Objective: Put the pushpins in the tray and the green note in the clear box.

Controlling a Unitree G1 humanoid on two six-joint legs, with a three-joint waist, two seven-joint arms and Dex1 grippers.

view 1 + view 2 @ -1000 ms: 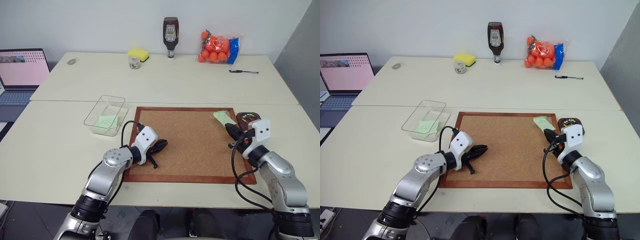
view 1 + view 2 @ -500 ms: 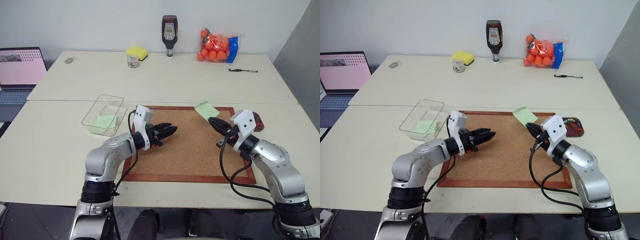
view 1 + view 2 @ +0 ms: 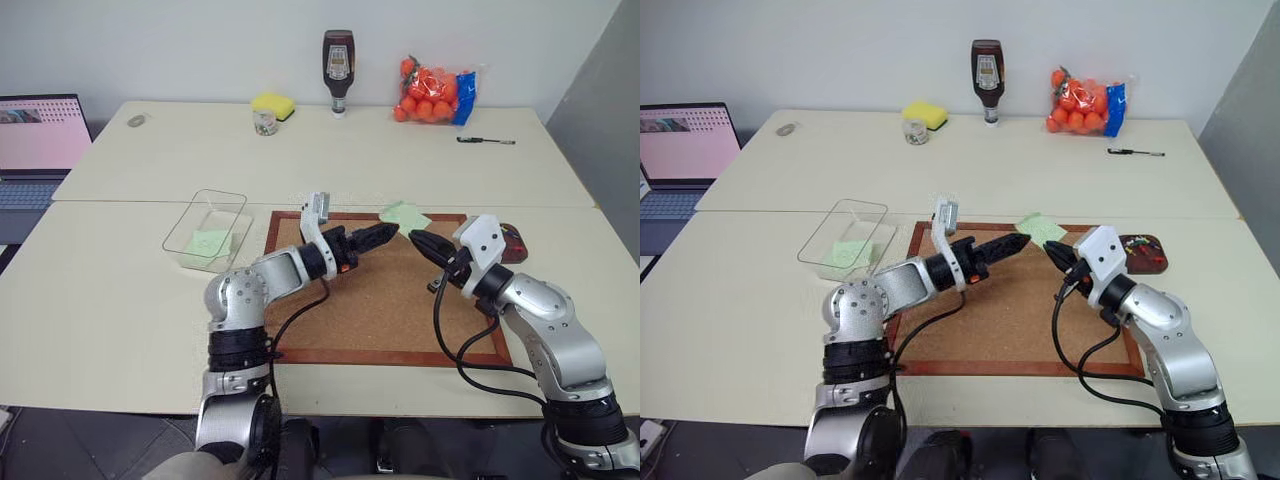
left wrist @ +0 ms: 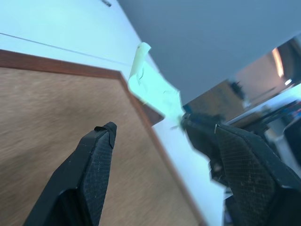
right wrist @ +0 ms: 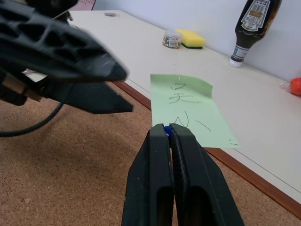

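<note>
Counting 2 green notes [image 3: 1042, 229], 1 tray [image 3: 1142, 252]

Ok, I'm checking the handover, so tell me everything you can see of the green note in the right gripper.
The green note is a thin, pale green, roughly square paper with dark handwritten marks on its face. It is held in the air above the corkboard's far edge, pinched at one edge by the shut right gripper, with something small and blue at the fingertips. Its free corner curls slightly. The left gripper, open, points at it from close by without touching it.
</note>
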